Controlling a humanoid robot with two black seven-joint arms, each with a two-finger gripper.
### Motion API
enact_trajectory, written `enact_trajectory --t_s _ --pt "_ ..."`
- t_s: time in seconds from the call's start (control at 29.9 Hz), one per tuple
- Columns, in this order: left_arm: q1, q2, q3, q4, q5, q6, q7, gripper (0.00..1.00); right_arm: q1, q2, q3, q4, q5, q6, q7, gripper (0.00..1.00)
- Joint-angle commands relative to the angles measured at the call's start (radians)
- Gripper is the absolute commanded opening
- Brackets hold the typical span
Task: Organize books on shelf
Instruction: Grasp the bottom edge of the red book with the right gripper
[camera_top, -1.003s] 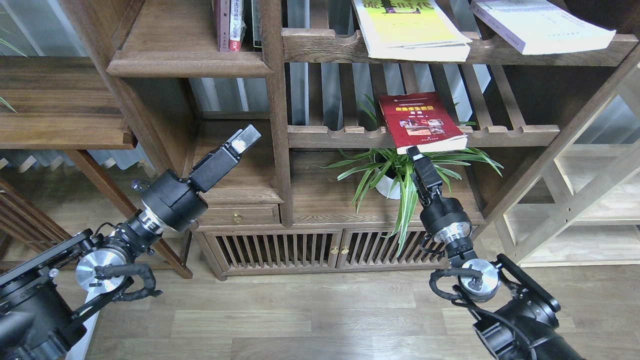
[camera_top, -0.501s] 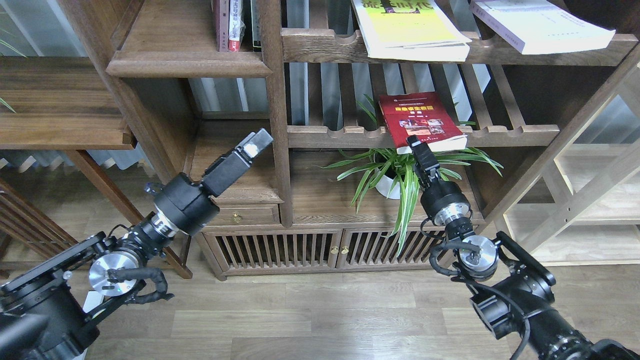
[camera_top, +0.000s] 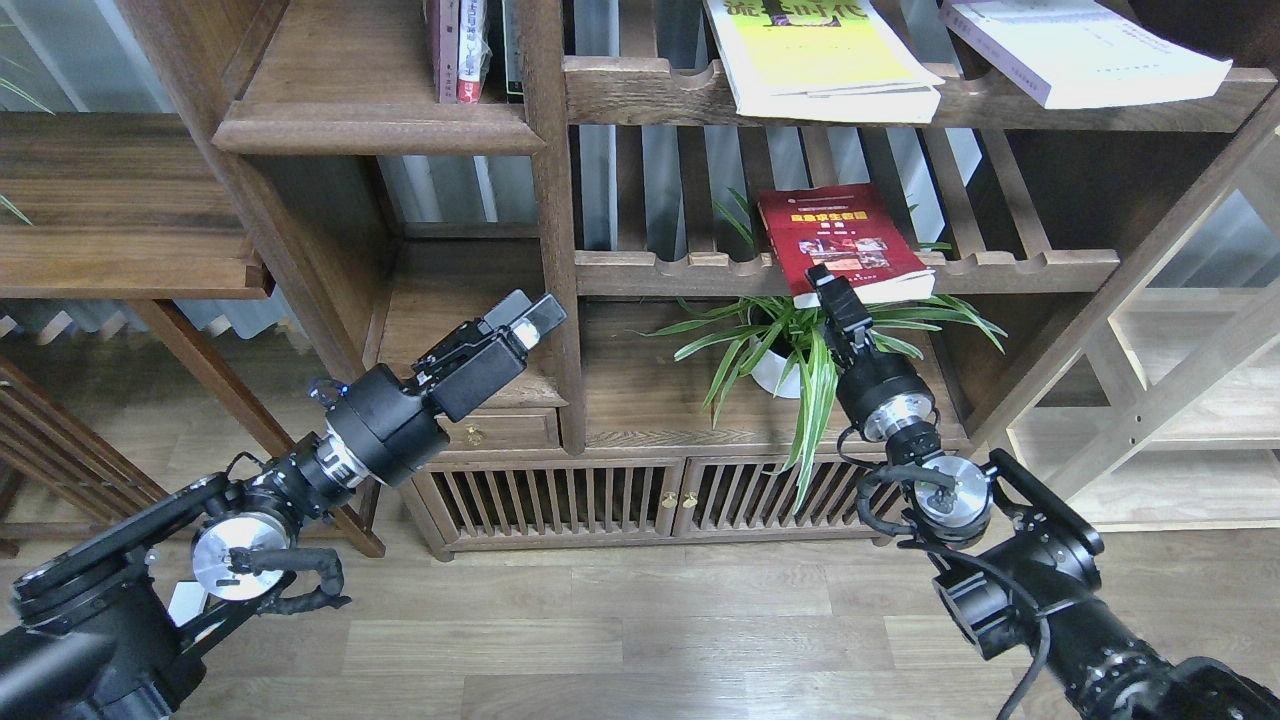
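Red book (camera_top: 842, 240) lies on the slatted rack (camera_top: 1000, 268), overhanging its front rail above a spider plant (camera_top: 800, 345). Right end effector (camera_top: 822, 281) has moved forward to touch its near edge, opening unclear. Left end effector (camera_top: 535, 315), empty, has moved rightward toward the post (camera_top: 560, 300); its opening can't be told.

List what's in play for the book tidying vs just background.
In play:
- red book, lying on the slatted rack
- yellow-green book and white-lavender book, on the rack above
- dark wooden shelf
- right gripper, at the red book's lower edge
- left gripper

Background:
- potted plant
- upright books, already on the shelf
- cabinet doors
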Motion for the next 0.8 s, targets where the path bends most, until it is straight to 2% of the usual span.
enact_trajectory --t_s 0.0,0.1,0.27,0.57,0.77 --pt "0.001 -0.002 0.0 0.001 -0.001 0.0 0.0 0.99 0.038 0.0 0.002 -0.031 0.006 0.0 -0.001 1.0" --pt "0.001 -0.002 0.0 0.0 -0.001 0.0 0.0 0.99 0.058 0.0 -0.001 -0.064 0.014 -0.002 -0.004 1.0" --pt "0.005 -0.002 0.0 0.001 -0.001 0.0 -0.003 0.99 0.064 0.0 0.002 -0.087 0.012 -0.002 -0.044 1.0" --pt "0.008 -0.002 0.0 0.0 -0.002 0.0 -0.003 0.99 0.092 0.0 0.002 -0.111 0.015 -0.005 -0.05 1.0" --pt "0.007 0.0 0.0 0.0 -0.002 0.0 -0.003 0.99 0.104 0.0 0.002 -0.122 0.017 -0.057 -0.055 1.0"
